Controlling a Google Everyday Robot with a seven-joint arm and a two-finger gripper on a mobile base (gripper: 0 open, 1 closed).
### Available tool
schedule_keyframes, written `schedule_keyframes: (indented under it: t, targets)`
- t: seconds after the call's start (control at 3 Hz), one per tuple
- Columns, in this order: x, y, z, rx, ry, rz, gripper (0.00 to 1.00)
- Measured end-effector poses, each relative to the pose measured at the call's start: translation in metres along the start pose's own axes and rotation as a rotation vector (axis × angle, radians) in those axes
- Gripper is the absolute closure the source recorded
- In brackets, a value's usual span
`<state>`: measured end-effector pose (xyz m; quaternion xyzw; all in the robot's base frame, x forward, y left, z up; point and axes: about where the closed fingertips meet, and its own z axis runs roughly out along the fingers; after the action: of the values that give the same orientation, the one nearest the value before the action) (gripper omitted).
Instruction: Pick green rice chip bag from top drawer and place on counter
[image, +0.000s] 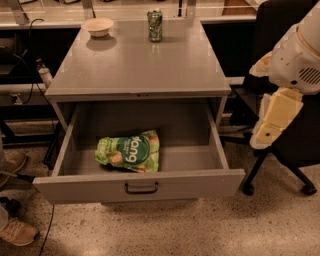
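An office-like lab workspace: grey metal desk (140, 65), wheeled office chair (274, 25) behind the end effector (266, 134) at right, loose cables (31, 87), speckled floor (200, 225).

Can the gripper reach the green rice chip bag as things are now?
Probably yes: the top drawer is open, the green rice chip bag lies uncovered inside, and the gripper hangs off to the right.
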<state>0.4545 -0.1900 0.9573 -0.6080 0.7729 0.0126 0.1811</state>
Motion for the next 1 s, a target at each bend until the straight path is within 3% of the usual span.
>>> schedule_keyframes:
  t: [0.33, 0.67, 1.0]
  targets:
    - [-0.041, 0.014, 0.044, -0.067, -0.121, 0.039, 0.0]
    - [-0.109, 0.049, 0.112, -0.139, -0.279, 0.083, 0.0]
    - [-0.148, 0.07, 0.143, -0.165, -0.37, 0.096, 0.0]
